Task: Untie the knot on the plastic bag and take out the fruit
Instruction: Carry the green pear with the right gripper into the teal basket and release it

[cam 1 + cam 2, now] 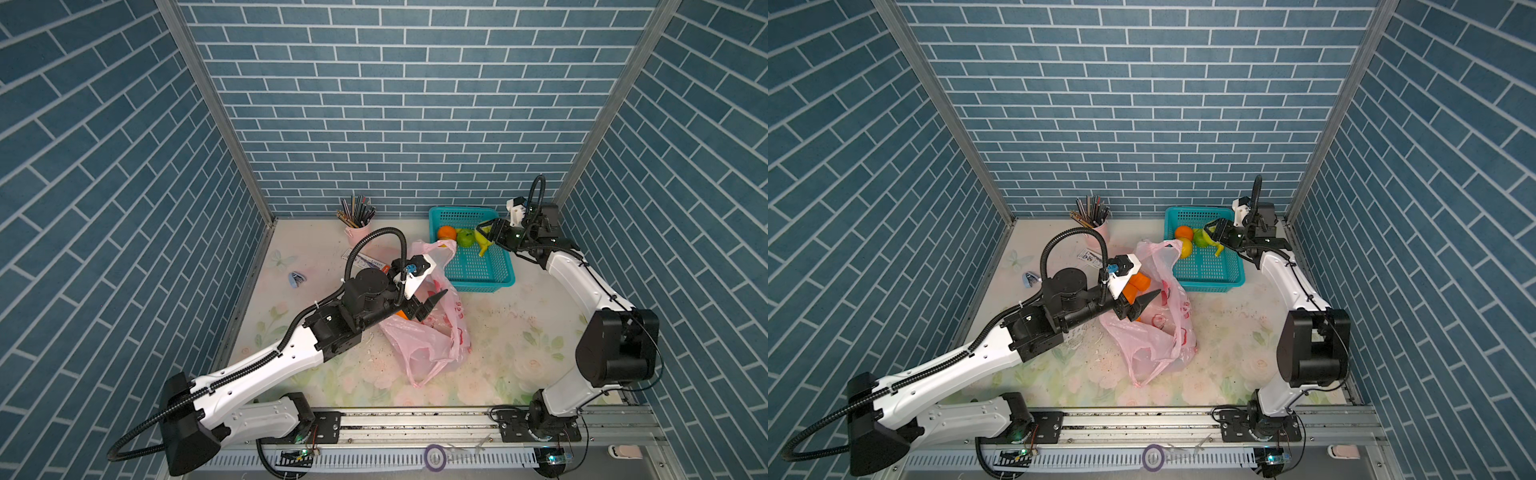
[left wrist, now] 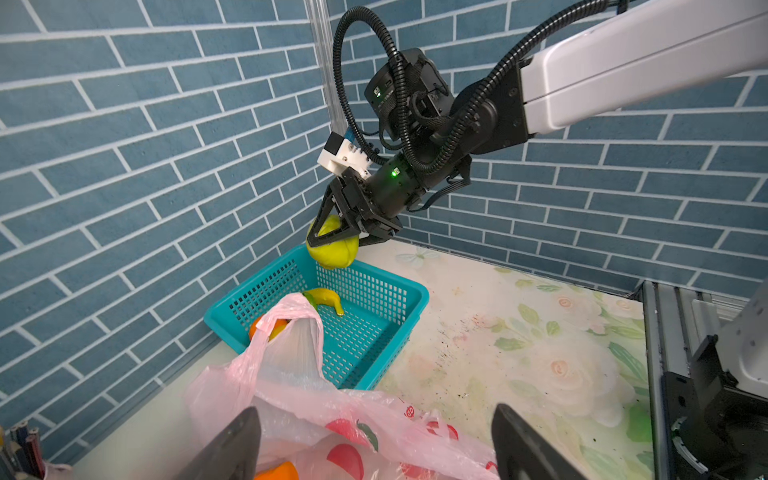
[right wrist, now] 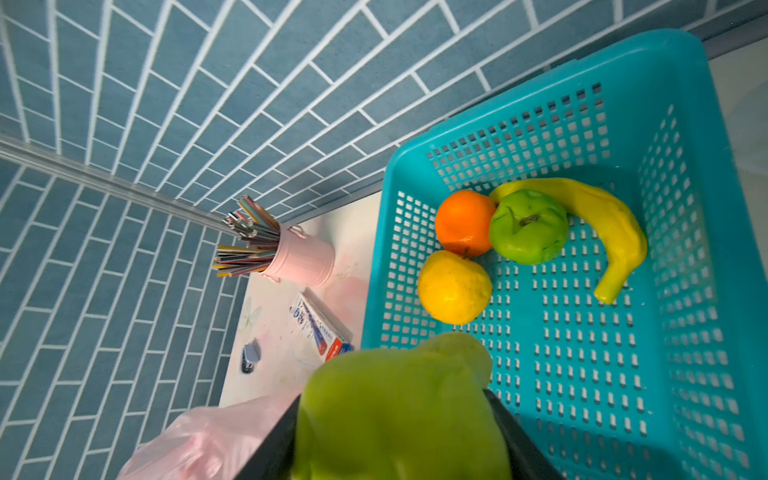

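The pink plastic bag (image 1: 428,336) (image 1: 1154,336) (image 2: 316,399) lies mid-table with its mouth slack and handles loose; no knot shows. My left gripper (image 1: 432,306) (image 1: 1145,305) (image 2: 374,411) hangs open just over the bag's mouth, nothing between its fingers. An orange (image 1: 1139,283) (image 2: 279,471) sits in the bag under it. My right gripper (image 1: 484,232) (image 2: 332,232) (image 3: 399,436) is shut on a yellow-green fruit (image 2: 332,251) (image 3: 395,411), held above the teal basket (image 1: 482,286) (image 3: 376,266). In the basket lie an orange (image 3: 464,222), a green apple (image 3: 528,226), a lemon (image 3: 454,286) and a banana (image 3: 611,232).
A pink cup of pencils (image 1: 357,232) stands at the back wall. A small printed box (image 1: 374,261) and a blue stapler (image 1: 296,279) lie left of the bag. Brick walls close three sides, and a metal rail (image 1: 415,424) runs along the front.
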Controlling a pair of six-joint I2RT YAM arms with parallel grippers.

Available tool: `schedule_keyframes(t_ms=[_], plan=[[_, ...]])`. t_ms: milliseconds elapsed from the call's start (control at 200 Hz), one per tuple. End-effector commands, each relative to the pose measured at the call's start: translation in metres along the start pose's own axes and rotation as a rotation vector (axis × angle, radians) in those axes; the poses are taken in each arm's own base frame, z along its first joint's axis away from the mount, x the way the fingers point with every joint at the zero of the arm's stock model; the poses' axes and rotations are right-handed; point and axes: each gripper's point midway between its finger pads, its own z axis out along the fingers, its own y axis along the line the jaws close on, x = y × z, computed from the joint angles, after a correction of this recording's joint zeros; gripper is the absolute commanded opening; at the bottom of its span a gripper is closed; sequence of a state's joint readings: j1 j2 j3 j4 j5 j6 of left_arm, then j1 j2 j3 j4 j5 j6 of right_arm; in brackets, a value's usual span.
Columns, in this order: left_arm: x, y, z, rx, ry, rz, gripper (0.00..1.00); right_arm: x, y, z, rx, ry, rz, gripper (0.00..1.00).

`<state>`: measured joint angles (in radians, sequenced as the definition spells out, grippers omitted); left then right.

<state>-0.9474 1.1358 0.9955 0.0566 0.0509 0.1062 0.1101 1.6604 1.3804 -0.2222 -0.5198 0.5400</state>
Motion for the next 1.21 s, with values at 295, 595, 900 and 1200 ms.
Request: schedule_keyframes(t_ms=[295,595,900,1200], plan=[[0.024,0.009,-0.009,-0.074,0.091,-0.121,0.87,0.012,-0.078,0.075,0.177,0.098,0.063,0.51],[0.04,0.013,-0.001,-0.108,0.156,-0.197,0.87,0.035,-0.108,0.122,0.195,0.197,0.132,0.54],[0.054,0.009,0.006,-0.096,0.208,-0.215,0.87,0.048,-0.109,0.137,0.211,0.241,0.129,0.76],[0.072,0.002,0.018,-0.118,0.288,-0.132,0.86,0.021,-0.08,0.096,0.233,0.187,0.048,0.85]])
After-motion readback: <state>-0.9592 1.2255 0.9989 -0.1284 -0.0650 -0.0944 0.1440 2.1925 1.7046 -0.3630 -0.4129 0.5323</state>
